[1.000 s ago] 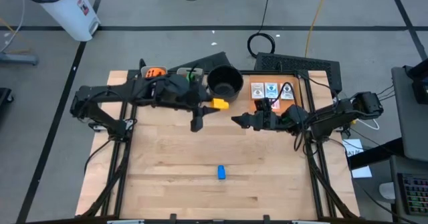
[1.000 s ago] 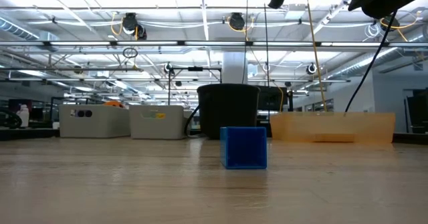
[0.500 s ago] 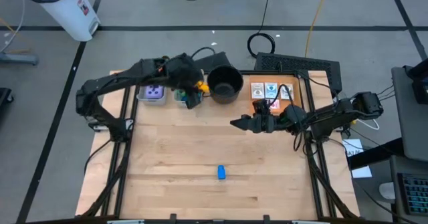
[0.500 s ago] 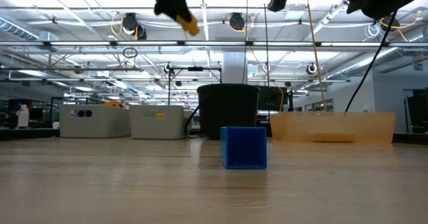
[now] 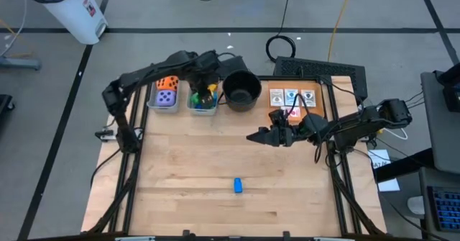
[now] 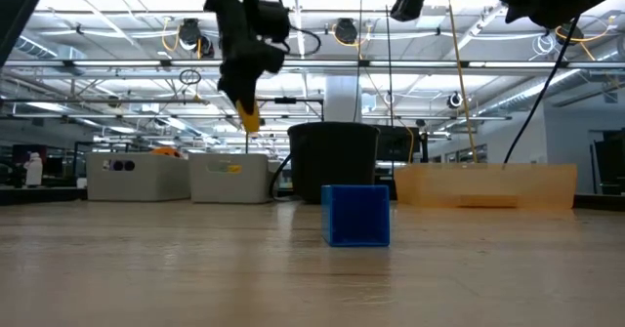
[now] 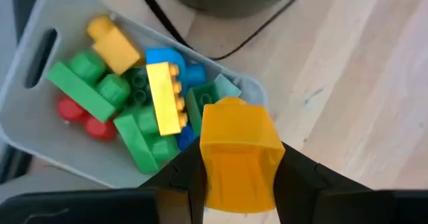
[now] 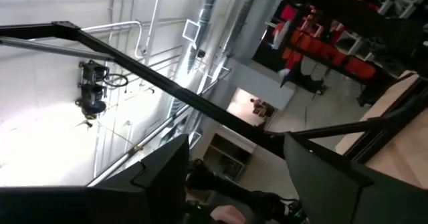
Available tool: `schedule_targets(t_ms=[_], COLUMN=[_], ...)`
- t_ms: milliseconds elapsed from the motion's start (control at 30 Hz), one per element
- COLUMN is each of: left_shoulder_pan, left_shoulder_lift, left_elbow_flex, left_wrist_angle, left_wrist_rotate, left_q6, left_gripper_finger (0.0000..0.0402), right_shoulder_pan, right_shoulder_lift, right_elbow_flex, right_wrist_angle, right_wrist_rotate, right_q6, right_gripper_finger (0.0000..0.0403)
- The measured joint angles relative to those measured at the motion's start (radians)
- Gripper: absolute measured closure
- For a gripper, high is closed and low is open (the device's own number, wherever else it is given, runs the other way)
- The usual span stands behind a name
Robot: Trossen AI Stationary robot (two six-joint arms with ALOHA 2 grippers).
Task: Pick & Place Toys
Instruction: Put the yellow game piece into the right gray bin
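A small yellow-orange plastic block, pinched by the left gripper, has travelled over the grey block bin (desk's far edge), ready for release.

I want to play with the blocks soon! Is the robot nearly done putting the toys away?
Nearly. Done: two dice sit in one grey bin, and blocks fill the block bin beside it. In hand: the left gripper holds a yellow block above that bin. Left: one blue block on the table. The right gripper waits open, above the table.
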Motion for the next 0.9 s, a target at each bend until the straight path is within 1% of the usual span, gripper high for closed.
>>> schedule_targets(t_ms=[200,467,767,900], left_shoulder_pan=[0.009,0.011,0.012,0.017], left_shoulder_lift=[0.072,0.143,0.187,0.186], left_elbow_flex=[0.0,0.0,0.0,-0.003], left_wrist_angle=[0.005,0.008,0.011,0.025], left_wrist_rotate=[0.013,0.013,0.011,-0.013], left_q6=[-0.007,-0.031,-0.045,-0.062], left_gripper_finger=[0.0267,0.0275,0.0262,0.0248], right_shoulder_pan=[-0.001,-0.001,-0.002,-0.002], right_shoulder_lift=[0.0,0.0,0.0,0.0], right_elbow_flex=[0.0,0.0,0.0,0.0], right_wrist_angle=[0.002,-0.008,-0.014,-0.015], right_wrist_rotate=[0.0,-0.007,-0.026,-0.026], right_q6=[0.0,0.0,0.007,0.007], right_gripper_finger=[0.0165,0.0165,0.0165,0.0165])
